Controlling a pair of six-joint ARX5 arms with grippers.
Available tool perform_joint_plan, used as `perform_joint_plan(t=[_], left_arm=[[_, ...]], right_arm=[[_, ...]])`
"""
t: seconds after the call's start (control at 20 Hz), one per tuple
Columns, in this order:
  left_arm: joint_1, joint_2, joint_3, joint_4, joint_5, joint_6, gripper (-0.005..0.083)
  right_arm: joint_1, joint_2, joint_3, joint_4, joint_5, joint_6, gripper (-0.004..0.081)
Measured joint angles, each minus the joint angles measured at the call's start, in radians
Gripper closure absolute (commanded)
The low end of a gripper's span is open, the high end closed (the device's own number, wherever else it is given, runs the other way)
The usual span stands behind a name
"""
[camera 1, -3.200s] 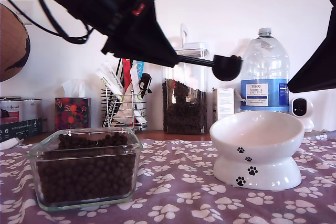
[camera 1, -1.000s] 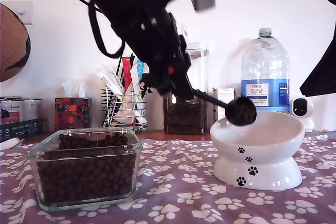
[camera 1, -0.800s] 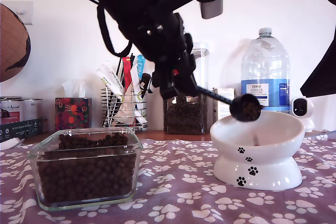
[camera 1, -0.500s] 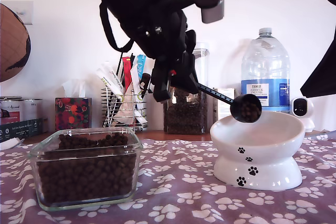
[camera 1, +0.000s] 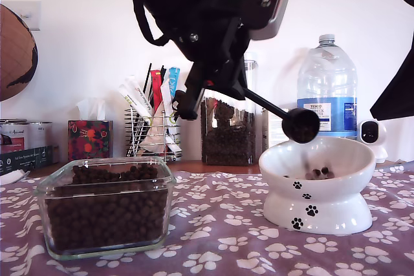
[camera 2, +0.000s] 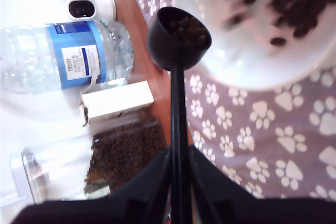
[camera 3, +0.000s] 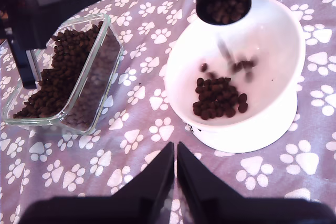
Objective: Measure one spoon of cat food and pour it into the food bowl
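My first claw [camera 2: 178, 182] is clamped on the spoon [camera 2: 179, 38], tipped over the food bowl [camera 3: 283, 40]. Cat food [camera 3: 218, 98] is partly poured; some remains. My second claw [camera 3: 175, 182] is together, idle.

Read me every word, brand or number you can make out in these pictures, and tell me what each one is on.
"TESCO": white label on the big clear plastic water bottle; the lines under it are too small to read.
Dark tin at the exterior view's left edge: pale lettering, too blurred to read.
White carton by the tall kibble jar: no print legible.
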Motion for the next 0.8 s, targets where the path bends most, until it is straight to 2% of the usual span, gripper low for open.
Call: perform_joint_plan(t=[0.45, 0.65, 0.8], left_arm=[[-0.061, 0.0, 0.0, 0.044, -0.032, 0.246, 0.0797], [-0.066, 0.0, 0.0, 0.041, -0.089, 0.321, 0.0797], [-0.064, 0.0, 0.0, 0.05, -0.145, 0.334, 0.0797]], right_arm=[[0.0, 0.0, 0.0, 0.0, -0.002, -0.001, 0.0783], [0.0, 0.0, 0.0, 0.0, -0.026, -0.001, 0.0783], [0.0, 0.0, 0.0, 0.0, -0.028, -0.001, 0.0783]])
